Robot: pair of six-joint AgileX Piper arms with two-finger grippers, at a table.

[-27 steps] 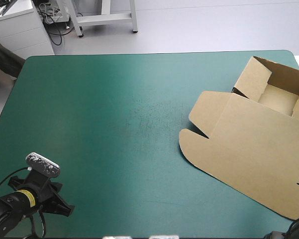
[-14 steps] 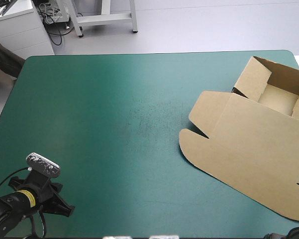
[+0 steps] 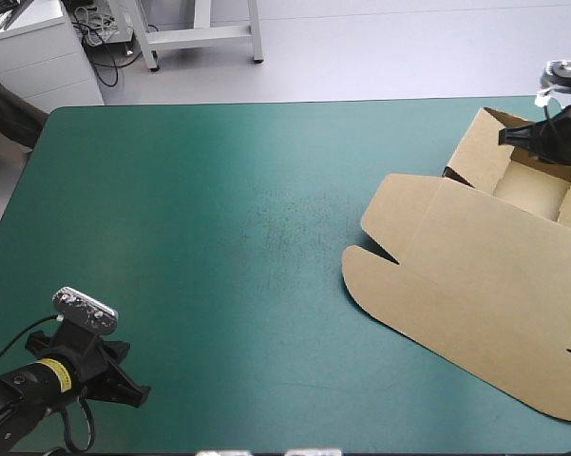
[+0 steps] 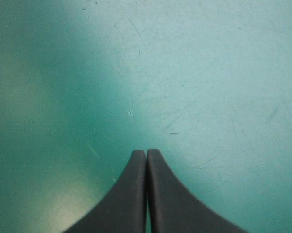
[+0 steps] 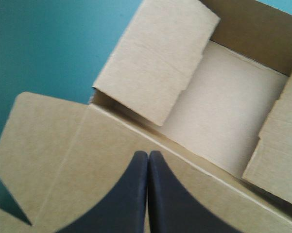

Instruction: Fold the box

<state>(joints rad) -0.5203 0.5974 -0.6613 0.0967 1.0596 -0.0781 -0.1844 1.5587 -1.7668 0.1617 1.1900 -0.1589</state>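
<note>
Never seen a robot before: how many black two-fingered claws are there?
2. The black fin-fingered left gripper, shut, hangs over bare teal-green table cover; the right gripper, also shut, is over the open brown cardboard box.

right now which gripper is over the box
The right gripper, shut, is over the brown box, at its flat lid; the left gripper has only teal-green cover under it.

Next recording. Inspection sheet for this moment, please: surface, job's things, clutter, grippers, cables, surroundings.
Surface: table, teal-green cover, faint scuffs near the middle.
Job's things: box, brown, at the table's right side; tray walls raised, lid lying flat.
Clutter: nothing seen.
Grippers: left gripper shut over bare cover; right gripper shut, holding nothing, over the box where the lid meets the tray.
Cables: besides the robot's own, black and white ones on the floor beyond the table's far left.
Surroundings: a person's leg just past the table's far-left corner, by a white drawer cabinet; a white stand beyond the table.
</note>
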